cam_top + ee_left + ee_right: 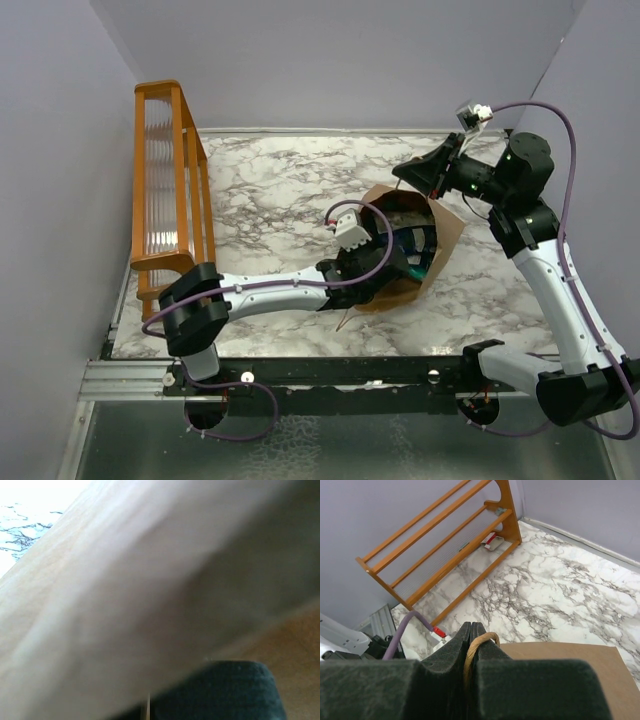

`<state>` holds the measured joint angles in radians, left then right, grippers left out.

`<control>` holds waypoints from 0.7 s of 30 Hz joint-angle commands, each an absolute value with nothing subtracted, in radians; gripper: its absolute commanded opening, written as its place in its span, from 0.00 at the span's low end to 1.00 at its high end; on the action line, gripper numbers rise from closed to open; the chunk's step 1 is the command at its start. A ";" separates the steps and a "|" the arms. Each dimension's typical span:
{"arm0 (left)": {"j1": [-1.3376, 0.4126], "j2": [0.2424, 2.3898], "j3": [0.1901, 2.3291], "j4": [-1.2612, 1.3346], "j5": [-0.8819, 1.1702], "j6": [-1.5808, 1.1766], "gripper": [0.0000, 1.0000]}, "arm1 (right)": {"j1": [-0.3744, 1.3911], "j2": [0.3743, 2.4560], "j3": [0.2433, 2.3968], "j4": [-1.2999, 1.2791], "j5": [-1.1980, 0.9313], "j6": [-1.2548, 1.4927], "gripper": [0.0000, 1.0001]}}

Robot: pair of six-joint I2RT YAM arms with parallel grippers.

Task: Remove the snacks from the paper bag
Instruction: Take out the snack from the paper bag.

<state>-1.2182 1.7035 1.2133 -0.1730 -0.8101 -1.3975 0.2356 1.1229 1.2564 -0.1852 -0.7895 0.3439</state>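
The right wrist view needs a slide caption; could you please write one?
Right gripper shut on the handle of the paper bag, with the wooden rack beyond on the marble table.

Pale lilac-grey walls [330, 60] close the space in on three sides, smooth and bare. Between them lies a table top [280, 190] patterned like white marble with grey veins, and a thin pale strip runs where it meets the back wall. Along the left wall stands an orange wooden rack [165, 190], its slats framing ribbed clear panels. A small red-and-white item [492, 540] sits at its far end. A ridged silver rail [125, 380] edges the near side, above a dull grey-green pebbled surface [330, 450]. The light is soft and even.
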 commanded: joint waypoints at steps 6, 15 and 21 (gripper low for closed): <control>-1.219 1.529 1.183 -0.050 -0.709 -1.183 0.00 | 0.235 1.060 1.228 -0.158 -0.655 0.328 0.03; -1.233 1.324 1.183 -0.030 -0.617 -0.982 0.00 | 0.236 0.982 1.148 -0.128 -0.479 0.361 0.04; -1.233 1.239 1.283 -0.120 -0.582 -0.847 0.00 | 0.236 0.979 1.152 -0.129 -0.466 0.347 0.04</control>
